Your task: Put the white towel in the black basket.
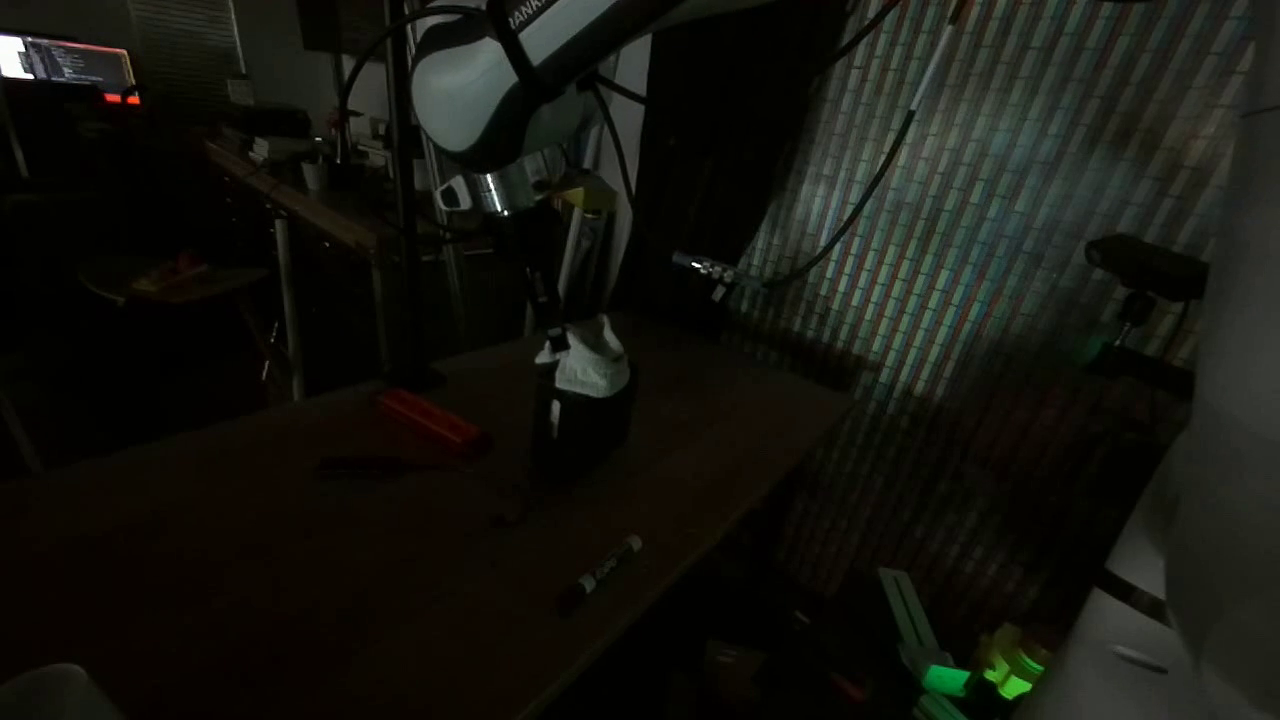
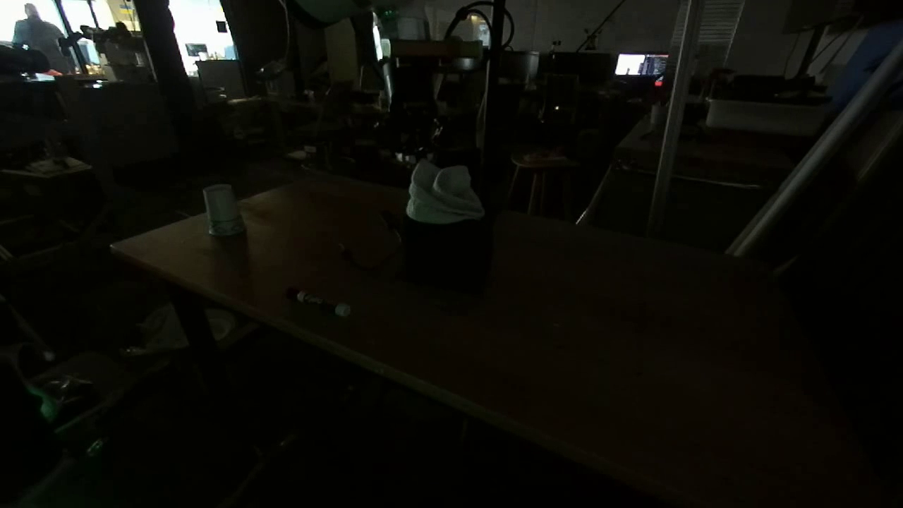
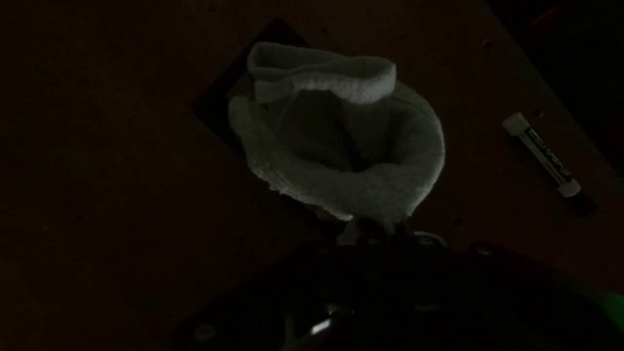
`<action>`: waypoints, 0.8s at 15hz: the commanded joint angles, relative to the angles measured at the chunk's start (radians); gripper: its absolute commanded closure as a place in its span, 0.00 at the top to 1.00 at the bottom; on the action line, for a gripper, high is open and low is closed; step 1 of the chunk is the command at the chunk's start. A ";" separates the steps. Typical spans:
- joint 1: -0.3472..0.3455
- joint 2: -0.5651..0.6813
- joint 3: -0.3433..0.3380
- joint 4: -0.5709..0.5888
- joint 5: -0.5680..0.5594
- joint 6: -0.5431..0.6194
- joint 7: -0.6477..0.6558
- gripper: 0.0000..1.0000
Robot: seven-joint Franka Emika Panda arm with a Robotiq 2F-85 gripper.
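The white towel sits bunched and folded at the top of the black basket, rising above its rim. The towel also shows in an exterior view over the dark basket. In the wrist view the towel covers most of the basket, and a dark corner of the basket shows beside it. My gripper points down at one side of the towel. In the wrist view the gripper's fingertips are close together with a pinch of towel between them. The light is very dim, and most of the basket's inside is hidden.
A marker lies near the table edge. A red object and a dark, slim tool lie on the table beside the basket. A pale cup stands at a table end. A thin dark cable lies near the basket.
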 commanded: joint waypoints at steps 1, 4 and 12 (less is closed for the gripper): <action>-0.016 -0.014 -0.011 0.013 0.038 0.026 0.002 0.02; -0.030 -0.010 -0.016 0.007 0.081 0.067 0.008 0.02; -0.052 0.002 -0.023 -0.029 0.156 0.162 0.015 0.02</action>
